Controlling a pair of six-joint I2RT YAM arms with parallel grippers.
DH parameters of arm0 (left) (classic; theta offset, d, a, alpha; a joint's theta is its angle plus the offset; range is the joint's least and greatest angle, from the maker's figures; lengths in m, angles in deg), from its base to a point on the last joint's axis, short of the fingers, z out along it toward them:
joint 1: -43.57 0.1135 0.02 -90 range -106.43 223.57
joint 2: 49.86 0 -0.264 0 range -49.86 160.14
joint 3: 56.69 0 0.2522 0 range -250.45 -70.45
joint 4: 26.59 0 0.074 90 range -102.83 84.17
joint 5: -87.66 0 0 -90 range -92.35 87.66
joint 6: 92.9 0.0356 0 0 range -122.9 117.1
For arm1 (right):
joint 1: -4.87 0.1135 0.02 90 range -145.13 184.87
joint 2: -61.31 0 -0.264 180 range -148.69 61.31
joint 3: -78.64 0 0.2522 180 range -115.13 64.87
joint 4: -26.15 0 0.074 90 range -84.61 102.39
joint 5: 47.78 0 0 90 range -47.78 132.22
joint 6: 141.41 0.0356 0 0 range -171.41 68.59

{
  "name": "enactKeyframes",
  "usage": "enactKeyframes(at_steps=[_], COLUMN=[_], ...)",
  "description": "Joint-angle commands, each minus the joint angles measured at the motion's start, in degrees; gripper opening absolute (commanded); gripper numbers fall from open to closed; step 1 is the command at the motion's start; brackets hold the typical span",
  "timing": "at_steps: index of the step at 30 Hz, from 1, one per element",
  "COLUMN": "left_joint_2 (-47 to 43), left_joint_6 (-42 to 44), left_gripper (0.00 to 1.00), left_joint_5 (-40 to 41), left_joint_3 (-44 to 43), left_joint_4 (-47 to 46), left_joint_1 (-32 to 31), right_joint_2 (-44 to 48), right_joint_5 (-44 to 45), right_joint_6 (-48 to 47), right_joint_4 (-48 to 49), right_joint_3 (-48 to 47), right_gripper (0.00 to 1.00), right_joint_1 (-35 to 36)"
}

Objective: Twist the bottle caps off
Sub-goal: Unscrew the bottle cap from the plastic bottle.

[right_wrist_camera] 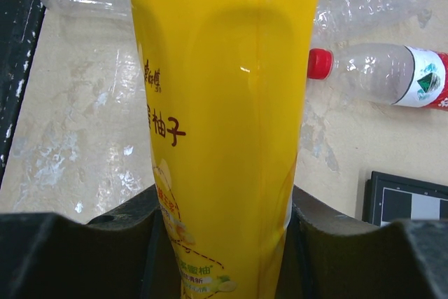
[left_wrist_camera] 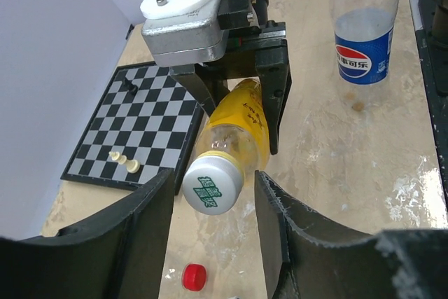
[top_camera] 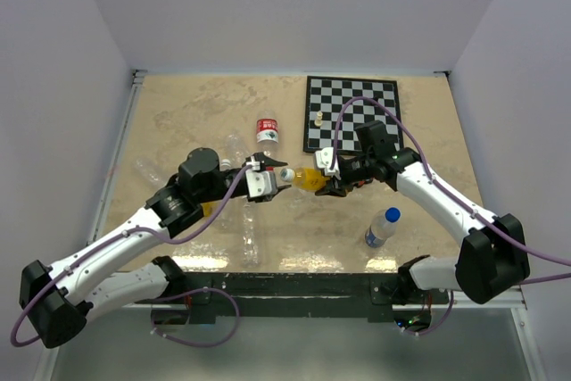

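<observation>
The right gripper [left_wrist_camera: 241, 113] is clamped on the yellow bottle [right_wrist_camera: 224, 131], holding it level in the air just off the near left corner of the chessboard [top_camera: 351, 113]. The left gripper [left_wrist_camera: 214, 197] is spread, with a finger on each side of the white cap [left_wrist_camera: 213, 184] and a sliver of gap between. To do this well, I judge the left fingers should centre on the cap's rim alone and twist about the bottle's long axis. The bottle is glossy, thin plastic, likely to dent or slip, while the cap is small, round and stiffer, with a flat printed top.
</observation>
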Motion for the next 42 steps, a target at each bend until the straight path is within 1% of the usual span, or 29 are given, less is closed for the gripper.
enactKeyframes(at_steps=[1,4,6,7,8,9,10,12,14,15,17,18,19,21,22,24,27,34,42], left_joint_2=[0.7,1.1,1.3,1.4,1.2,1.0,0.9,0.3,-0.4,-0.5,-0.6,-0.3,0.2,1.6,2.2,2.5,1.8,2.9,2.2], left_joint_6=[-0.3,-0.3,-0.5,-0.7,-1.1,-2.1,-3.1,-6.6,-12.8,-19.1,-35.7,-47.7,-52.6,-65.0,-67.3,-69.4,-70.5,-69.6,-68.8], left_gripper=[0.53,0.48,0.38,0.29,0.15,0.05,0.00,0.00,0.00,0.00,0.00,0.00,0.00,0.00,0.00,0.00,0.00,0.00,0.00], left_joint_5=[-2.5,-2.5,-2.6,-2.6,-2.3,-1.5,-1.0,0.4,1.9,3.8,10.8,17.0,19.3,22.8,24.2,27.3,30.6,31.9,32.6], left_joint_3=[-2.4,-2.7,-3.0,-3.0,-3.0,-3.0,-2.9,-2.9,-3.5,-4.5,-6.1,-7.4,-8.8,-11.7,-12.5,-12.5,-10.4,-10.0,-9.1], left_joint_4=[-1.0,-0.4,-0.2,-0.3,-0.5,-1.1,-1.5,-2.5,-3.2,-3.6,-3.3,-1.3,1.1,9.3,11.9,14.1,12.9,12.0,11.5], left_joint_1=[0.2,0.2,0.2,0.2,0.2,0.2,0.2,0.2,0.1,0.2,0.1,0.2,0.2,0.0,0.0,0.0,0.0,0.0,0.0], right_joint_2=[0.2,0.2,0.1,0.1,0.1,0.1,0.0,0.1,0.1,-0.1,-0.1,-0.1,-0.3,-0.6,-0.7,-0.7,-0.7,-0.8,-0.8], right_joint_5=[-1.2,-1.2,-1.2,-1.2,-1.2,-1.2,-1.1,-1.0,-0.8,-0.7,-0.6,-0.5,-0.5,-0.6,-0.6,-0.6,-0.5,-0.2,-0.3], right_joint_6=[-0.9,-0.8,-0.9,-1.0,-0.9,-0.8,-1.0,-0.9,-1.0,-0.9,-0.8,-0.8,-0.8,-0.8,-0.8,-0.7,-0.7,-0.6,-0.7], right_joint_4=[-0.3,-0.3,-0.3,-0.3,-0.3,-0.3,-0.3,-0.3,-0.2,-0.2,-0.2,-0.1,-0.1,-0.1,-0.1,-0.1,-0.1,0.0,-0.1], right_joint_3=[-1.7,-1.6,-1.6,-1.6,-1.6,-1.7,-1.6,-1.7,-1.6,-1.6,-1.5,-1.5,-1.5,-1.5,-1.6,-1.5,-1.5,-1.5,-1.5], right_gripper=[0.00,0.00,0.00,0.00,0.00,0.00,0.00,0.00,0.00,0.00,0.00,0.00,0.00,0.00,0.00,0.00,0.00,0.00,0.00], right_joint_1=[-0.1,-0.1,-0.1,-0.1,-0.1,-0.2,-0.1,-0.1,-0.1,-0.1,-0.1,-0.1,-0.1,-0.1,-0.1,-0.1,-0.1,-0.1,-0.1])
